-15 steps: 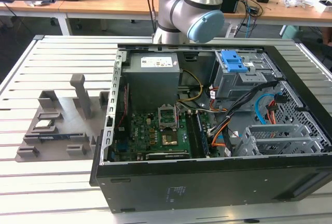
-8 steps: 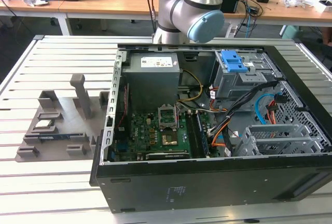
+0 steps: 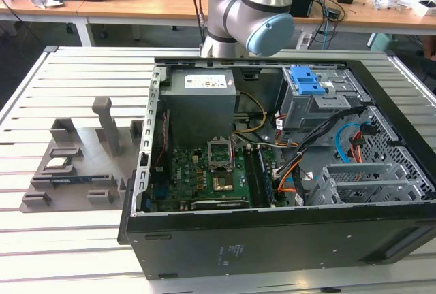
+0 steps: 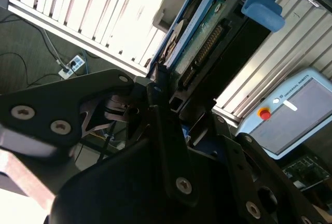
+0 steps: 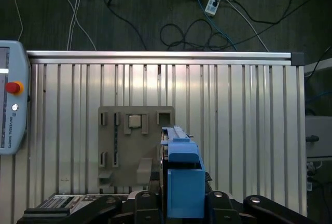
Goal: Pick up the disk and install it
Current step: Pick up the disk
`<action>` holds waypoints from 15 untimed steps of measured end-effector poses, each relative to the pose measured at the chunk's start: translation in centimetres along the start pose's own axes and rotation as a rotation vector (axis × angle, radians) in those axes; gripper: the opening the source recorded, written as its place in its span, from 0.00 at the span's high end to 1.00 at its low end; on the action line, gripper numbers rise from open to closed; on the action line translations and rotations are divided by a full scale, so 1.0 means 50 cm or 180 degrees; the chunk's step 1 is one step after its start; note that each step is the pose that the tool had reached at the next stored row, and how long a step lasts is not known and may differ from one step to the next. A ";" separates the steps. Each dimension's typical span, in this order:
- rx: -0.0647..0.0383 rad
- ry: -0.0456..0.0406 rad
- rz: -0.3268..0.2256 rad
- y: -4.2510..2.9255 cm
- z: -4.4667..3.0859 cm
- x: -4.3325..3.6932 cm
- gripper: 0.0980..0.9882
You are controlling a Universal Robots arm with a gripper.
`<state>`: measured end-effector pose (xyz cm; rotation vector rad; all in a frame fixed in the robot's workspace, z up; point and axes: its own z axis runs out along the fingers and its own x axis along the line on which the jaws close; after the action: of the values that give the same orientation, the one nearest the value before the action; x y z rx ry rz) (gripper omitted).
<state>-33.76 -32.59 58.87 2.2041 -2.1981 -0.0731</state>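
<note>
The disk (image 4: 207,42) sits in its bright blue frame, and in the second wrist view its connector edge and circuit board face the camera. My gripper (image 4: 163,92) is shut on it, the black fingers clamping its lower end. In the first wrist view the disk (image 5: 181,172) shows edge-on, standing up out of the gripper (image 5: 182,203). It hangs high over the slatted table, above the grey fixture plate (image 5: 135,146). In the exterior view the arm (image 3: 252,8) rises behind the open computer case (image 3: 272,226).
Inside the case are a grey drive bay with a blue latch piece (image 3: 310,79), a grey power-supply box (image 3: 201,90) and the motherboard (image 3: 211,171). The grey fixture (image 3: 75,165) lies at the exterior view's left. A teach pendant (image 5: 10,105) rests at the table's edge.
</note>
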 end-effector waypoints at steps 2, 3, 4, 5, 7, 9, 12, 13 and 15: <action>0.0000 0.0000 0.0000 -0.001 0.000 0.000 0.70; 0.0000 0.0000 0.0000 -0.004 0.000 0.000 0.70; 0.0000 0.0000 0.0000 -0.006 0.000 0.000 0.70; 0.0000 0.0000 0.0000 -0.008 0.000 0.000 0.70; 0.0000 0.0000 0.0000 -0.013 0.000 0.000 0.70; 0.0000 0.0000 0.0000 -0.016 -0.001 0.000 0.70; 0.0000 0.0000 0.0000 -0.028 -0.001 0.000 0.70; 0.0000 0.0001 0.0000 -0.034 -0.002 0.000 0.70; 0.0000 0.0001 0.0000 -0.045 -0.002 0.000 0.70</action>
<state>-31.51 -32.59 58.86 2.2041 -2.1979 -0.0729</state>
